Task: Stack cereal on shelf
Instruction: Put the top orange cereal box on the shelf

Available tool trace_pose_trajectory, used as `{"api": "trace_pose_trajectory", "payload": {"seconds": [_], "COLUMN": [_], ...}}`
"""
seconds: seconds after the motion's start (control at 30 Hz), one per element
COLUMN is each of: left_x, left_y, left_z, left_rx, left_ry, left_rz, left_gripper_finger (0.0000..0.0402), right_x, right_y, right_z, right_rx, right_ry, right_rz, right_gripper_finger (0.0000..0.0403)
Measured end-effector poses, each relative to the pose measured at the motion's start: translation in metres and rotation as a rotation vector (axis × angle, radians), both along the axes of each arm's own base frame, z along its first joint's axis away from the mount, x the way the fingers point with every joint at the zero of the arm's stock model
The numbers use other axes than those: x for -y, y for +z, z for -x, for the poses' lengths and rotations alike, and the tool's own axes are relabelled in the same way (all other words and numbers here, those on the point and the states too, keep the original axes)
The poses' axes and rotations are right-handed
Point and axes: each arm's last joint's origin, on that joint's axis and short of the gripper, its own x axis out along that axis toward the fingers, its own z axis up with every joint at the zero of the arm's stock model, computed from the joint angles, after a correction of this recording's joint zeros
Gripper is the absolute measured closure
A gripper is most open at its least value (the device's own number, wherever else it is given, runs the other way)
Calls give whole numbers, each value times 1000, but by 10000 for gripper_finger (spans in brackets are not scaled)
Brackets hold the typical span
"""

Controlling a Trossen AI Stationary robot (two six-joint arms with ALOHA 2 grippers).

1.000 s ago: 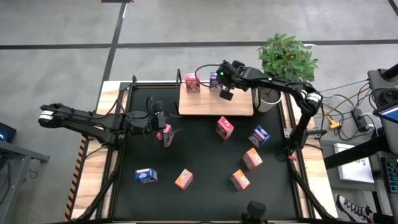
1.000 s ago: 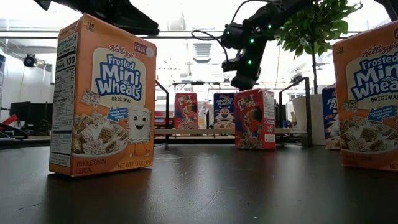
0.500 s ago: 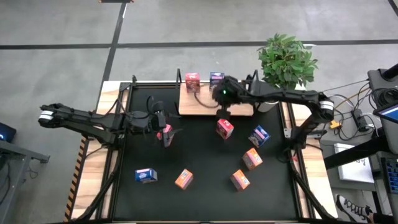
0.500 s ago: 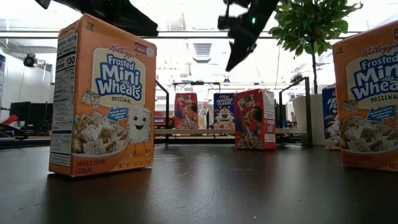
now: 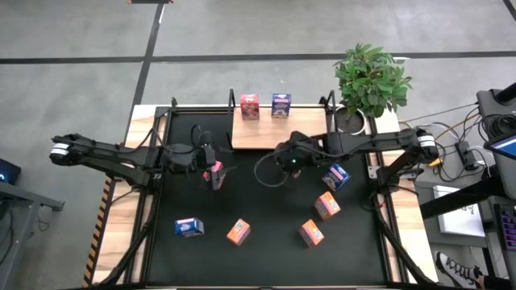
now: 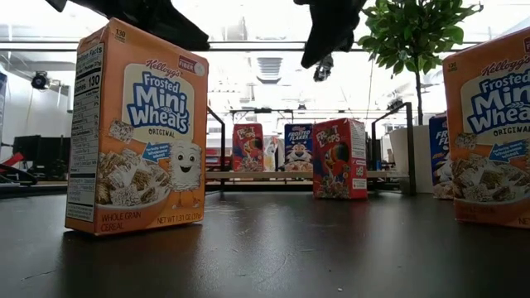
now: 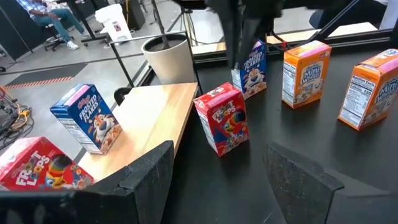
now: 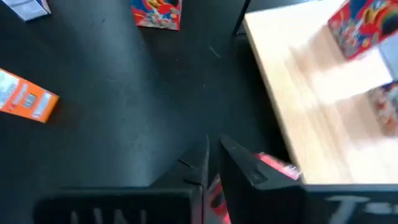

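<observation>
The light-wood shelf [image 5: 306, 137] lies at the table's far edge with a red cereal box [image 5: 249, 105] and a blue one [image 5: 281, 104] standing upright on its far part. My right gripper [image 5: 292, 159] hangs just off the shelf's near edge, above a red box [image 6: 339, 157] that stands on the table. The low view shows it well clear of that box [image 6: 325, 70], and its fingers are almost together [image 8: 213, 155]. My left gripper [image 7: 217, 180] waits open at the table's left middle, beside another red box [image 5: 216, 167].
More boxes stand on the black table: a blue one [image 5: 336, 175] and two orange ones [image 5: 326, 205] [image 5: 311, 232] on the right, an orange one [image 5: 238, 232] and a blue one [image 5: 189, 227] near the front. A potted plant [image 5: 371, 76] stands past the shelf's right end.
My right gripper has left the blue box on the shelf's far part. It has risen and swung toward the table's near edge, off the board, to a spot above the red box on the table. The blue box stays upright on the shelf.
</observation>
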Motion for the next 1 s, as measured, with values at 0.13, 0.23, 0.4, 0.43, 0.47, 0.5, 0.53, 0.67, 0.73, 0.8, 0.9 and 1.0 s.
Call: {"api": "trace_pose_trajectory", "payload": {"seconds": [0.13,0.23,0.4,0.43,0.47,0.5,0.53,0.67,0.73,0.8,0.9,1.0], "left_x": [0,0,0,0,0,0,0,0,0,0,0,0], "left_y": [-1,-1,8,10,12,14,15,18,19,19,19,19], "left_z": [0,0,-1,-1,-1,-1,-1,-2,-2,-2,-2,-2], "left_rx": [-13,-23,-12,-9,-7,-3,0,-2,-4,-8,-14,-11], "left_ry": [-7,-18,-35,-38,-41,-44,-48,-59,-62,-67,-74,-76], "left_rz": [-20,-52,-104,-114,-125,-135,-147,-185,-194,-211,-234,-240], "left_gripper_finger": [171,171,171,171,171,171,171,171,171,171,171,171], "right_x": [-5,-7,-10,-12,-16,-20,-24,-43,-54,-66,-83,-94], "right_y": [-1,-1,-2,-2,-2,-2,-2,-2,0,2,2,-2], "right_z": [1,1,2,3,3,3,3,5,7,9,13,24], "right_rx": [-1,-6,-27,-29,-30,-28,-26,-15,-17,-22,-59,-165], "right_ry": [-22,-19,17,36,60,78,80,1,-19,-40,-100,-249], "right_rz": [-26,-26,-11,-20,-34,-51,-73,-191,-288,-394,-528,-632], "right_gripper_finger": [337,298,242,235,229,225,222,221,223,226,231,234]}}
